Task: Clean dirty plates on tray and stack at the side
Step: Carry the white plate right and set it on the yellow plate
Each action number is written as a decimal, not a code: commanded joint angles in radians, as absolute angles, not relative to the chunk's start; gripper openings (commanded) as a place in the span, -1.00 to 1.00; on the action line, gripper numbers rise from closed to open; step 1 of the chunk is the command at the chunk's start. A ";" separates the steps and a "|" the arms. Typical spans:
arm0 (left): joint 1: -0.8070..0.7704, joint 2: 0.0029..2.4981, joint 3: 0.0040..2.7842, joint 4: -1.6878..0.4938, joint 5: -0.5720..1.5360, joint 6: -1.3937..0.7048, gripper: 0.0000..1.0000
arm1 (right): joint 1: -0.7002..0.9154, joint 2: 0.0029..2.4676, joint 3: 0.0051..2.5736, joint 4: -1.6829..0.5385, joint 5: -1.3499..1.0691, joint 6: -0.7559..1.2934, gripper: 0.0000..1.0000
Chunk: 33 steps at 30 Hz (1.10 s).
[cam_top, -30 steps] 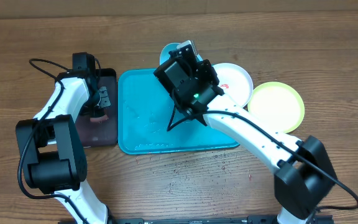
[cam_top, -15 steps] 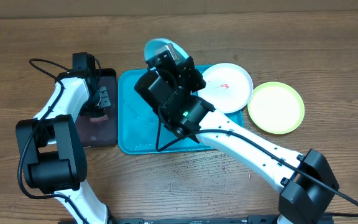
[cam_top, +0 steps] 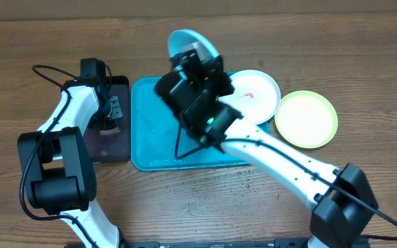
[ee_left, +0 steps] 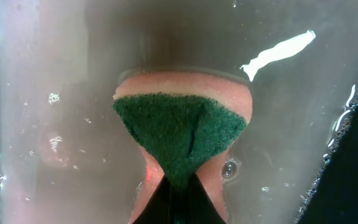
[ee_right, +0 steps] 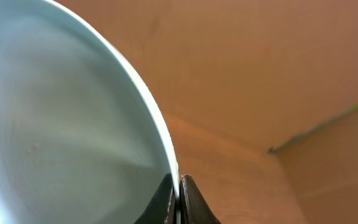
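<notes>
Showing the right gripper (ee_right: 179, 188) with its fingers clamped on the rim of the light cyan plate (cam_top: 188, 43). The plate is held tilted in the air, and from overhead it appears past the far edge of the turquoise tray (cam_top: 150, 131). The white plate (cam_top: 257, 93), bearing a red smear, overlaps the tray's far right corner. The yellow-green plate (cam_top: 306, 118) lies on the wooden table (cam_top: 364, 62) just beside it. The left gripper (ee_left: 179, 190), at the black tray (cam_top: 114, 150), has its fingers closed, pinching a green-faced pink sponge (ee_left: 182, 130) in cloudy water.
</notes>
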State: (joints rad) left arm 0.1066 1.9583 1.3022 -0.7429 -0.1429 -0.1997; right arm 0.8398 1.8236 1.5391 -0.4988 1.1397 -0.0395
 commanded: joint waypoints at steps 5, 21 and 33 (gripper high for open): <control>0.112 1.976 1.279 -0.749 -0.134 -0.205 -0.92 | 0.487 1.749 1.567 -0.715 0.661 0.398 -0.93; 0.112 1.976 1.280 -0.748 -0.134 -0.205 -0.92 | -0.240 1.728 1.551 -0.951 -0.050 0.580 -0.93; 0.112 1.976 1.280 -0.755 -0.134 -0.205 -0.92 | -0.362 1.728 1.330 -1.027 -0.059 0.550 -0.93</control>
